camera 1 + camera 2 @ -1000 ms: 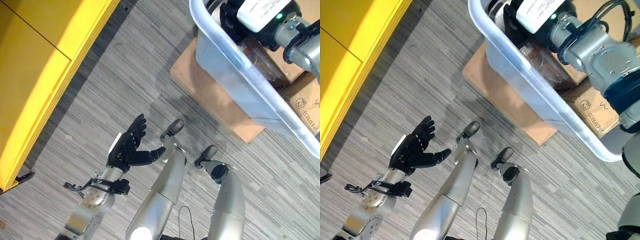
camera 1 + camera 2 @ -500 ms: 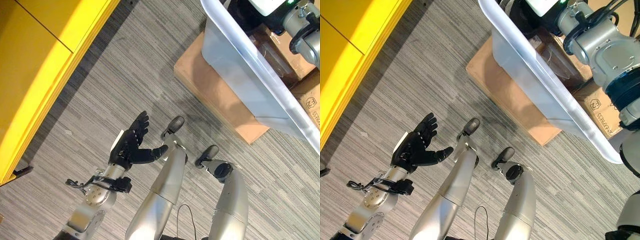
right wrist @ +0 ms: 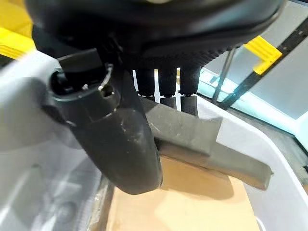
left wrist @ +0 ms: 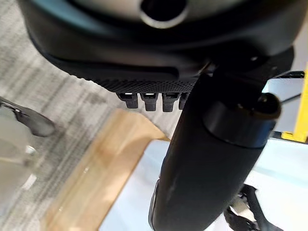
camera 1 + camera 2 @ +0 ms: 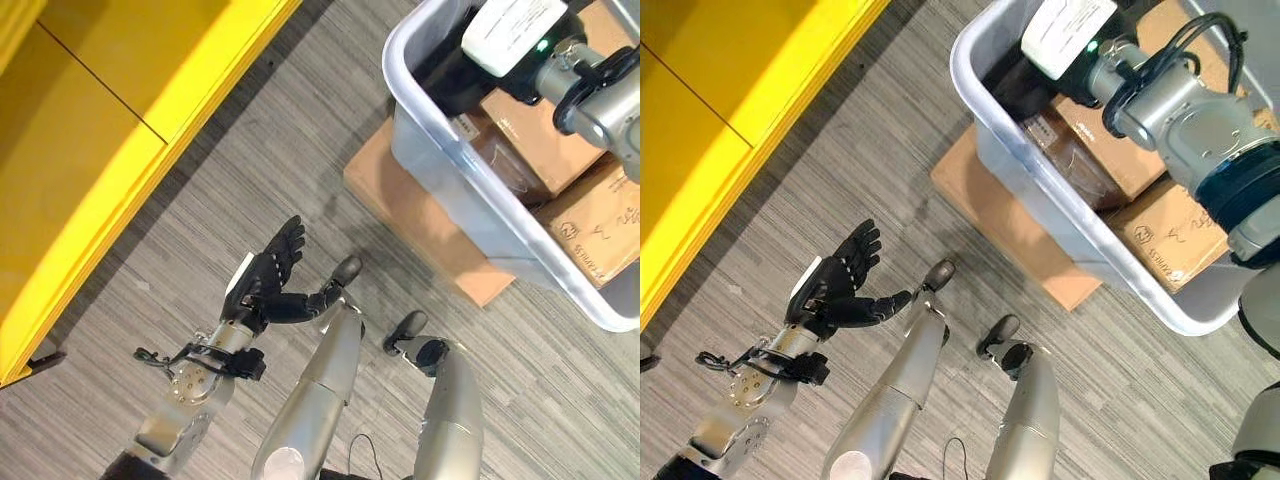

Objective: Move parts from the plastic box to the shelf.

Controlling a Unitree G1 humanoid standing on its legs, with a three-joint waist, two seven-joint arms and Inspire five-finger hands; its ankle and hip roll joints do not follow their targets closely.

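Left hand [image 5: 268, 284]: it hangs over the grey carpet floor [image 5: 250, 170] at about 7 o'clock in the head views, palm facing right, fingers straight and spread, thumb out to the side. It holds nothing.

Right hand [image 3: 144, 96]: it is reached down inside the plastic box [image 5: 985, 150] at about 1 o'clock. In the right wrist view its fingers [image 3: 166, 86] point down and curl onto a grey angular part [image 3: 202, 139], with the thumb standing on the near side of that part. The part lies on brown cardboard [image 3: 192, 202] inside the box. Whether the part is raised clear of the cardboard, I cannot tell.

Plastic box: pale grey and translucent, it rests on a flat cardboard sheet [image 5: 400, 205] on the floor. Cardboard cartons [image 5: 1165, 235] show through and within it.

Shelf [image 5: 90, 160]: the yellow structure runs along the 10 o'clock side of the head views, well apart from the box, with carpet between them.
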